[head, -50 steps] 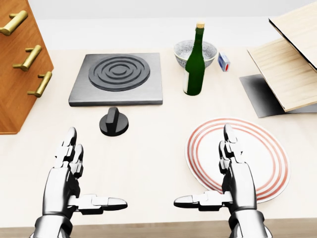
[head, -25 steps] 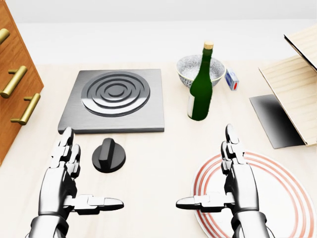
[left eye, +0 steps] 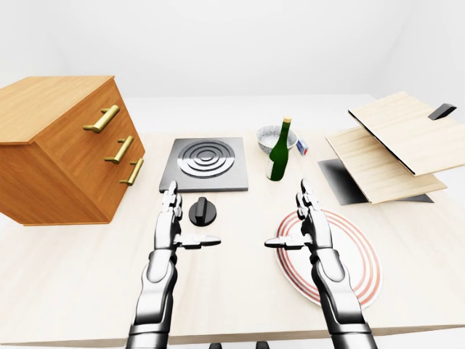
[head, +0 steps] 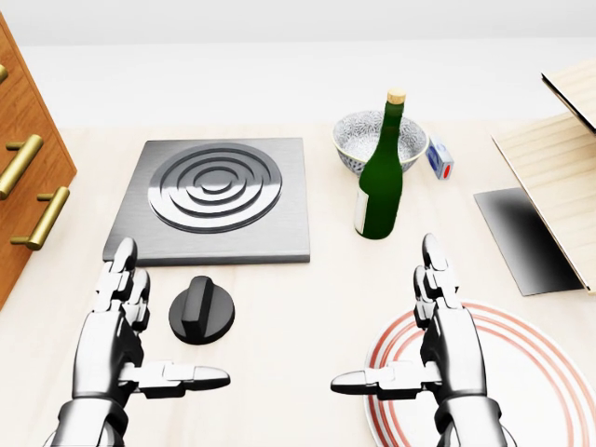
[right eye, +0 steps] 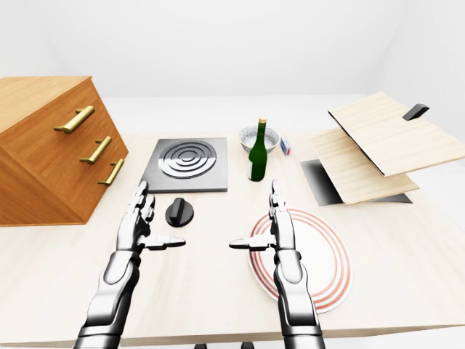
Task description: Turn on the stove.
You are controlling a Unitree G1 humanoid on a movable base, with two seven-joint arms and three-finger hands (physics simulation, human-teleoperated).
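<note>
A grey square stove plate [head: 214, 200] with a ringed burner lies on the pale table at the upper left of the head view. Its black round knob [head: 201, 316] sits on the table just below the plate. My left hand [head: 140, 349] is open, fingers up and thumb out, just left of and below the knob, not touching it. My right hand [head: 410, 349] is open in the same pose, over the left part of a white plate with red rings [head: 521, 372].
A green bottle [head: 381, 177] stands right of the stove, with a patterned bowl [head: 358, 140] behind it and a small blue box [head: 440, 159] beside it. A wooden drawer chest [left eye: 65, 149] stands at left. Wooden boards [left eye: 392, 142] over a dark sheet lie at right.
The whole picture has shifted down and slightly: the camera has moved closer to the table. Stove and knob sit lower in view. Both hands keep their open pose.
</note>
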